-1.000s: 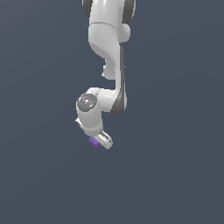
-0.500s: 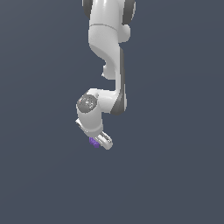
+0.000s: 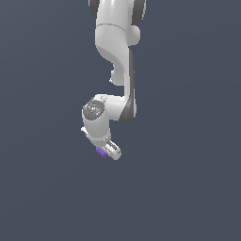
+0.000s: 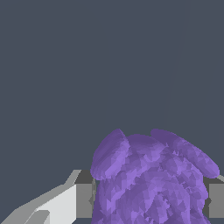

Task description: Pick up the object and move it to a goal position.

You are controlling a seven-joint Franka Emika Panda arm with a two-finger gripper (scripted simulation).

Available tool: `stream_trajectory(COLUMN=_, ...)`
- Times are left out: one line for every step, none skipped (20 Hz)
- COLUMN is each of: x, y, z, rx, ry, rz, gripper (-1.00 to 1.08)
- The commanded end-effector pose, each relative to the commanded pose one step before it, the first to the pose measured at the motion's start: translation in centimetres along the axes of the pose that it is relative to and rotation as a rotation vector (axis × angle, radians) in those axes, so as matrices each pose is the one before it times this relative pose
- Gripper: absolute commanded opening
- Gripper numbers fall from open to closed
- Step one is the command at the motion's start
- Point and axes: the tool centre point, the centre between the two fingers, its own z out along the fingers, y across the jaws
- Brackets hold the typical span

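The object is a tiny purple bumpy lump, peeking out beside the white fingers of my gripper in the exterior view. In the wrist view the object fills the space between two grey pads, pressed on both sides. My gripper is shut on it. The white arm hangs down from above, with the hand tilted toward the exterior view's right.
Only a plain dark grey background shows around the arm in both views. No other objects, edges or markers appear.
The arm and the held object have shifted very slightly, if at all; the grip looks the same.
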Motion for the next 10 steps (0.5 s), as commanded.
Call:
stream_trajectory(x=-0.131, y=0.09, z=-0.686, rx=0.00064, ry=0.00092, rz=-0.00003, gripper=-1.0)
stream_trajectory(x=-0.095, y=0.059, z=-0.36, rx=0.00036, ry=-0.0003, rz=-0.00013, gripper=-1.0)
stream_trajectory(x=-0.105, y=0.073, z=-0.415, rx=0.0, ry=0.0, rz=0.0, gripper=-1.0)
stream_trajectory(x=-0.118, y=0.082, z=-0.466, rx=0.0, ry=0.0, rz=0.0, gripper=-1.0)
stream_trajectory(x=-0.131, y=0.091, z=-0.519, rx=0.0, ry=0.0, rz=0.0, gripper=-1.0)
stream_trajectory(x=-0.143, y=0.1, z=-0.572, rx=0.0, ry=0.0, rz=0.0, gripper=-1.0)
stream_trajectory(x=-0.145, y=0.127, z=-0.623, rx=0.00052, ry=-0.00038, rz=0.00025, gripper=-1.0)
stream_trajectory(x=-0.169, y=0.119, z=-0.682, rx=0.0, ry=0.0, rz=0.0, gripper=-1.0)
stream_trajectory(x=-0.182, y=0.129, z=-0.738, rx=0.0, ry=0.0, rz=0.0, gripper=-1.0)
stream_trajectory(x=-0.195, y=0.138, z=-0.797, rx=0.0, ry=0.0, rz=0.0, gripper=-1.0)
